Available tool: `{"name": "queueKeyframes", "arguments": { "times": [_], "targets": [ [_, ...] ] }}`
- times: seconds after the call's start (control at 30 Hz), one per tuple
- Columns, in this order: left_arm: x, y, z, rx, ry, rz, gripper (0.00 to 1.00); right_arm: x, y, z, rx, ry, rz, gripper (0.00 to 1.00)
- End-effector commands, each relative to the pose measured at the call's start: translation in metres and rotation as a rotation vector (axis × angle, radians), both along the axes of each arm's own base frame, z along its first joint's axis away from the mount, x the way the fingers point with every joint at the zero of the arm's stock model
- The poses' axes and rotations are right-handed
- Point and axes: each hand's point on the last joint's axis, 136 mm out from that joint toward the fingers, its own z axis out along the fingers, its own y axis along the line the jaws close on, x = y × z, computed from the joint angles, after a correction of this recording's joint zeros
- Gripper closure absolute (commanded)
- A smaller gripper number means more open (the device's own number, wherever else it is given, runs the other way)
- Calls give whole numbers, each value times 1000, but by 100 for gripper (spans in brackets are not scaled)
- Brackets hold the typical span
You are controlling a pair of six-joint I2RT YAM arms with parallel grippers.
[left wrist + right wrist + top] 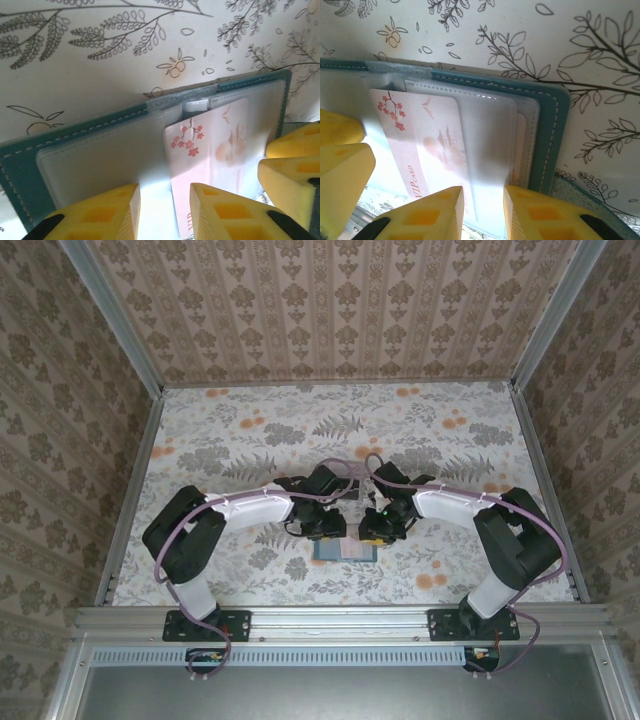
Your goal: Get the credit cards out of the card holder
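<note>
The teal card holder (345,552) lies open on the floral cloth between the two arms. Its teal border (20,165) (551,125) frames clear plastic sleeves. A pale pink credit card (210,145) (425,145) with red blossoms and "VIP CARD" sticks partly out of a sleeve, slanted. Another pinkish card edge (520,145) sits inside a sleeve near the right border. My left gripper (165,192) (325,525) stands with its yellow fingers apart over the left sleeve, next to the card's edge. My right gripper (483,192) (380,528) has its fingers apart astride a raised sleeve fold.
The two grippers crowd close over the holder: right fingers (290,165) show at the left wrist view's edge, left fingers (340,165) at the right wrist view's edge. Patterned walls (60,420) enclose the table (330,430) on three sides.
</note>
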Motion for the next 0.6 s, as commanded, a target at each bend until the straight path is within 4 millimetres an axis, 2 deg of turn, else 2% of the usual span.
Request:
{"name": "queueKeyframes", "arguments": {
  "times": [0.0, 0.27, 0.57],
  "targets": [
    [2, -3, 10, -61, 0, 28, 67, 1, 4, 12, 1, -18, 9, 72],
    [2, -12, 10, -126, 19, 50, 68, 4, 19, 21, 43, -41, 25, 74],
    [3, -18, 11, -168, 29, 56, 67, 7, 26, 13, 63, -25, 26, 74]
  ]
}}
